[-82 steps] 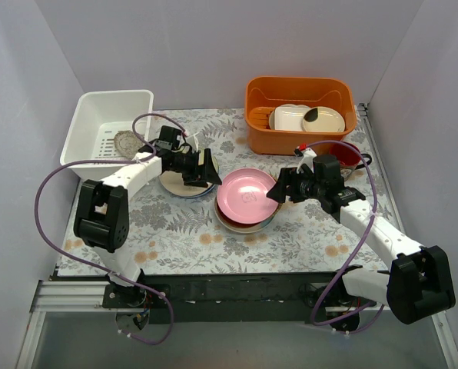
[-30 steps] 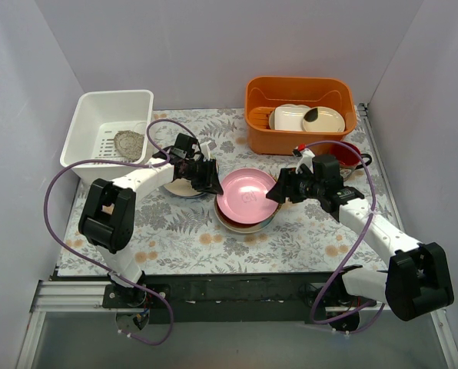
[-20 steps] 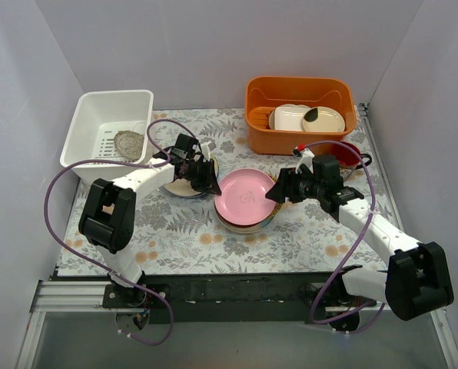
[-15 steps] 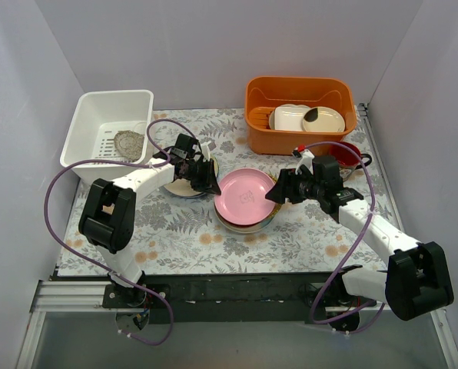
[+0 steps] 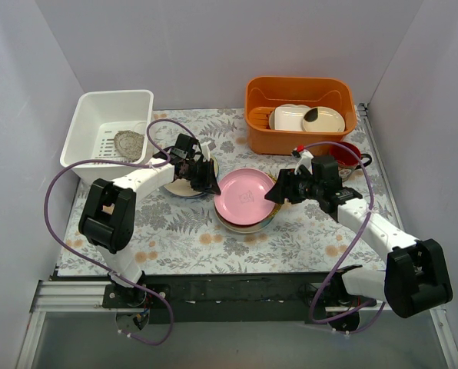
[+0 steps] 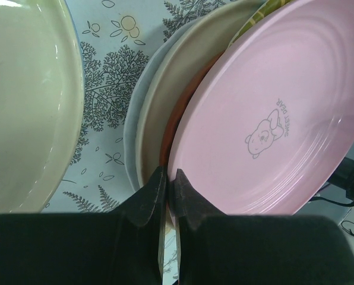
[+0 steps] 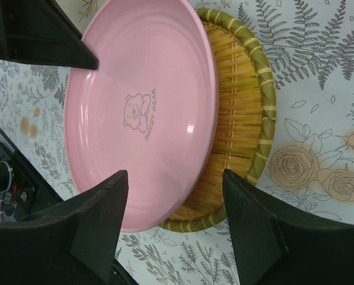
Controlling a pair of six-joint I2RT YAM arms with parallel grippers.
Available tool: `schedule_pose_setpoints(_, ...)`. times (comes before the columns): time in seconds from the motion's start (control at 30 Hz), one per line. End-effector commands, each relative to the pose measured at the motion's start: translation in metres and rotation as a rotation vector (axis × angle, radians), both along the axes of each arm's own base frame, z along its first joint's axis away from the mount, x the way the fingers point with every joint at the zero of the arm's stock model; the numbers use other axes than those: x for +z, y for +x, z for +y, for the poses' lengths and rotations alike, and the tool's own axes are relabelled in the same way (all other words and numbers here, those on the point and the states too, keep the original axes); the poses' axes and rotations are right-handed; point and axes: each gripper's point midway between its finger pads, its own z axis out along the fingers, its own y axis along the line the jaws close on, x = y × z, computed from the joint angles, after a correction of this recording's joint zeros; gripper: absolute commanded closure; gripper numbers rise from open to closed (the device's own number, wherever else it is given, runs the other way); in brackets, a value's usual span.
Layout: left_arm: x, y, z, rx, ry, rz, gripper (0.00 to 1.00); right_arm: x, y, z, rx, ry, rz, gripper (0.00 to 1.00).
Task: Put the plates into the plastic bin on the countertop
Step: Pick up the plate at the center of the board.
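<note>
The pink plate lies tilted atop a stack on the countertop, directly between the two claws. The left claw is clenched tight, its tips pressed at the plate's rim over the red-brown plate; whether any rim is pinched cannot be told. The right claw is released, its fingers spread to either side of the plate's opposite edge, with the yellow woven plate just below it. A cream plate sits just beside the left claw. The plastic bin stands just left of that claw's wrist and holds a silvery plate. The orange tub stands behind the right claw.
</note>
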Motion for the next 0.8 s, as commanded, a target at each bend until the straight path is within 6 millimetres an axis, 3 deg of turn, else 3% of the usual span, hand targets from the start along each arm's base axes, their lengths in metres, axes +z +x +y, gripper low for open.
schedule_pose_setpoints(0.0,0.019,0.007,-0.005,-0.002,-0.022,-0.049,1.00,0.007,0.004,0.004,0.009,0.030,-0.022,0.28)
schedule_pose_setpoints(0.4,0.038,0.013,0.004,0.030,0.007,-0.126,1.00,0.012,0.006,0.003,0.002,0.028,-0.037,0.27)
schedule_pose_setpoints(0.77,0.063,0.023,0.002,0.049,-0.011,-0.184,1.00,0.032,0.012,0.005,0.007,0.041,-0.083,0.16)
